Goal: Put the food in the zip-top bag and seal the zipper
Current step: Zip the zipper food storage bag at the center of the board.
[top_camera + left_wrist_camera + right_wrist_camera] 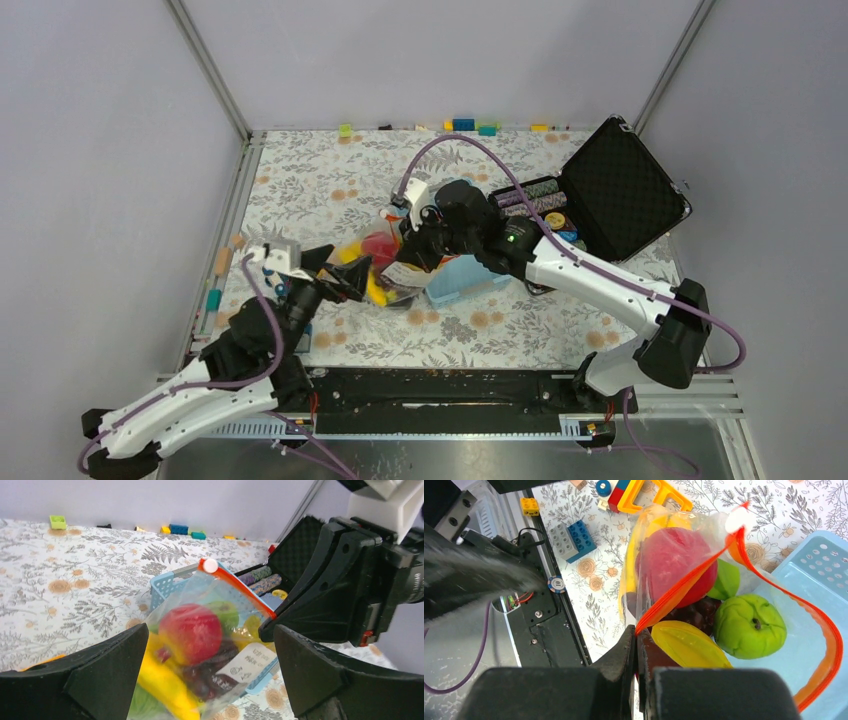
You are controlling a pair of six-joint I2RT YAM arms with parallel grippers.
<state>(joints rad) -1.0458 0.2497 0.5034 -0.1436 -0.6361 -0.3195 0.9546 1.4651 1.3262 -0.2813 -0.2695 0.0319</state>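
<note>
The clear zip-top bag (pixel 392 272) hangs over the table beside the blue basket, holding the food: a red apple (pixel 192 632), a yellow banana (pixel 165 680), dark grapes (pixel 212 672) and green pieces (pixel 749 625). Its orange-red zipper (pixel 684 587) runs up to a white slider (pixel 738 517); the two strips part toward the basket, so the mouth stands open. My right gripper (pixel 637 636) is shut on the zipper's near end and holds the bag up. My left gripper (pixel 210 680) is open, with its fingers (pixel 100 675) on either side of the bag's lower part.
The light-blue basket (pixel 465 280) lies right behind the bag. An open black case (pixel 620 190) with poker chips stands at the right. Toy blocks (pixel 574 537) and one chip (pixel 556 584) lie near the front-left edge. Small blocks (pixel 463 125) line the far edge.
</note>
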